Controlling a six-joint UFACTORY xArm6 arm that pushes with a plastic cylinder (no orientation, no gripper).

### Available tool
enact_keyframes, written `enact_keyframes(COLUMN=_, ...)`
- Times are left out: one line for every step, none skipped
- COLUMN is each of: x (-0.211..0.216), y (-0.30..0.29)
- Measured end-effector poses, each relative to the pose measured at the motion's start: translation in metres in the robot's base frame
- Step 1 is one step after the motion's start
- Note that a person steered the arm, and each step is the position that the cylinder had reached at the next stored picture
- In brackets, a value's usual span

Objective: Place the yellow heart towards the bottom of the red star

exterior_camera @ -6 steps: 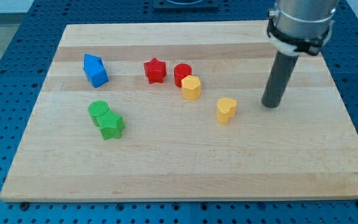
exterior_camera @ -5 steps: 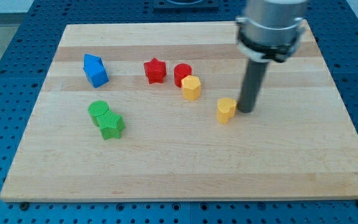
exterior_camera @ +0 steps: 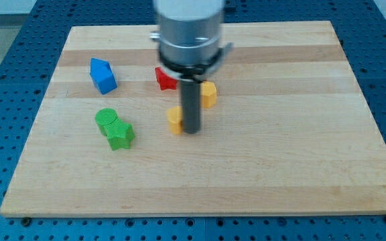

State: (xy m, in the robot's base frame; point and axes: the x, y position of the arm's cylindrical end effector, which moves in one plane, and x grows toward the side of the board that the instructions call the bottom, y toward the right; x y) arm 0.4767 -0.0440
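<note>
The yellow heart (exterior_camera: 174, 120) lies on the wooden board (exterior_camera: 280, 154), below the red star (exterior_camera: 164, 78), which the arm partly hides. My tip (exterior_camera: 191, 130) is right against the yellow heart's right side. The rod rises in front of a red block, which is hidden behind it. A second yellow block (exterior_camera: 209, 94), hexagonal in outline, shows just right of the rod.
A blue block (exterior_camera: 102, 75) sits at the board's upper left. A green cylinder (exterior_camera: 106, 119) and a green star (exterior_camera: 120, 135) touch each other at the left. The board lies on a blue perforated table (exterior_camera: 5, 80).
My tip has swept from the board's right side to the left, met the yellow heart and pushed it left, to below the red star. The other blocks have not moved.
</note>
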Motion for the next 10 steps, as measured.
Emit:
enact_keyframes(x=-0.005, y=-0.01)
enact_keyframes(x=0.009, y=-0.007)
enact_keyframes(x=0.014, y=-0.061)
enact_keyframes(x=0.0, y=-0.097)
enact_keyframes(x=-0.036, y=-0.082)
enact_keyframes(x=-0.022, y=-0.083)
enact_keyframes(x=0.0, y=-0.085)
enact_keyframes(x=0.006, y=-0.065)
enact_keyframes(x=-0.007, y=-0.056)
enact_keyframes(x=-0.034, y=-0.056)
